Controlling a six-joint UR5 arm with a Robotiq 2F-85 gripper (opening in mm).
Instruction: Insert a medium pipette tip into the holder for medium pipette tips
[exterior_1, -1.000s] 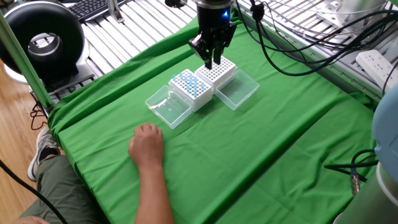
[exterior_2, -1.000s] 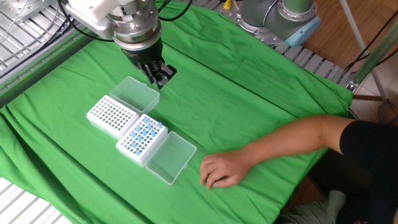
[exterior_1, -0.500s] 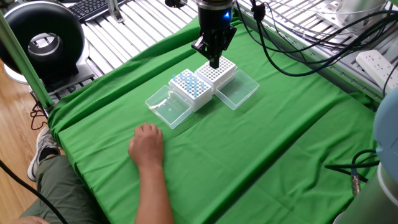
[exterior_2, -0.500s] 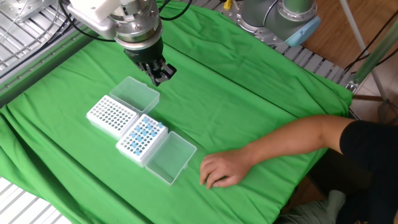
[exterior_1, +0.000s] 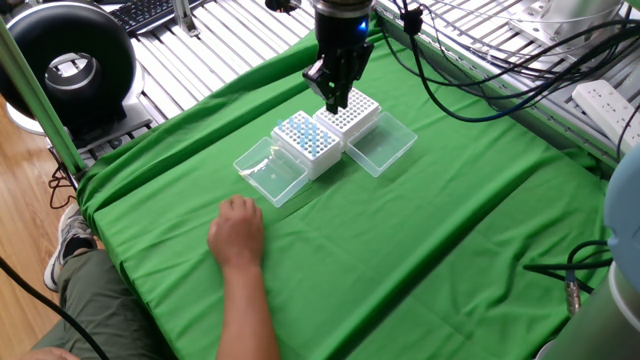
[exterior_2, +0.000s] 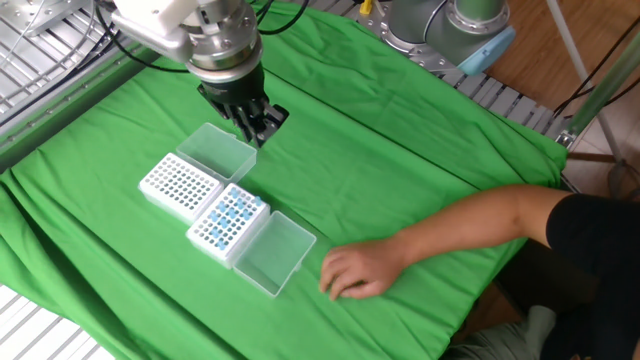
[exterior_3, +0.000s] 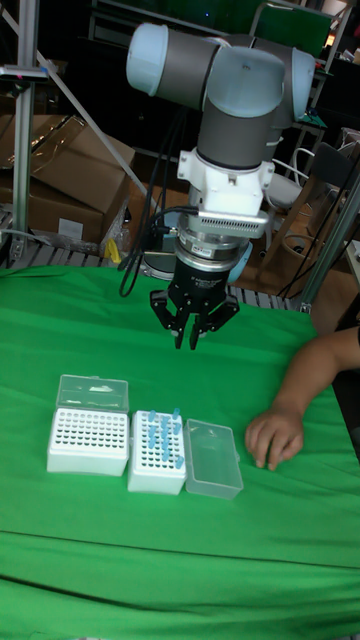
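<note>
My gripper (exterior_3: 192, 338) hangs above the green cloth (exterior_3: 180, 560), fingers drawn nearly together; whether a tip sits between them I cannot tell. The white medium-tip holder (exterior_3: 89, 441) lies at eight o'clock below me, the blue-tipped rack (exterior_3: 158, 452) beside it. The person's hand (exterior_2: 355, 272) reaches in from three o'clock.

holder (exterior_3: 89, 440): white, lid open, empty | tip box (exterior_3: 158, 451): blue tips upright

Green cloth (exterior_1: 420, 240) over metal roller table (exterior_1: 190, 55); wood floor (exterior_1: 25, 215) at left; brown cardboard boxes (exterior_3: 60, 190) behind; black keyboard (exterior_1: 145, 12) at top.
</note>
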